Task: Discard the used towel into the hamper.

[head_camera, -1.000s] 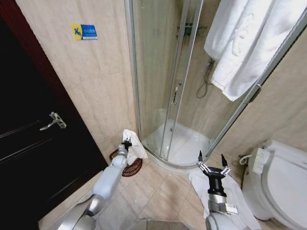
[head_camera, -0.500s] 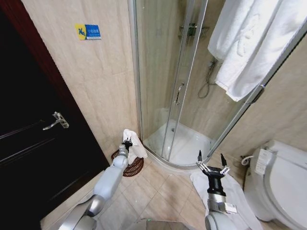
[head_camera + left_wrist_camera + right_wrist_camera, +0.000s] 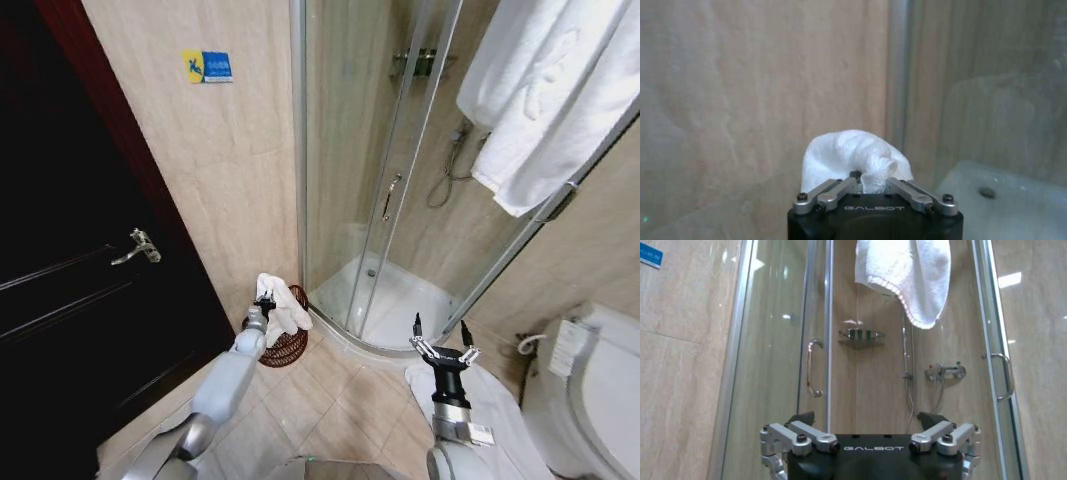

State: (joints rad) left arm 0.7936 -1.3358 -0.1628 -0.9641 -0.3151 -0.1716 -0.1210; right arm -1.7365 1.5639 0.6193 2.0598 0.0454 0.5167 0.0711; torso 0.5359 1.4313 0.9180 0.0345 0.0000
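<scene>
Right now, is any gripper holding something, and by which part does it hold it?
The left gripper is shut on the crumpled white towel, pinching a bunched fold at its top, above the reddish-brown hamper. The right gripper is open, holding nothing.

Beige marble walls (image 3: 235, 180) around me, dark door (image 3: 70, 270) at nine o'clock, glass shower stall (image 3: 390, 190) at twelve, toilet (image 3: 590, 390) at three, tiled floor (image 3: 330, 400) below.

White towel (image 3: 278, 303), reddish-brown ribbed hamper (image 3: 290, 346).
</scene>
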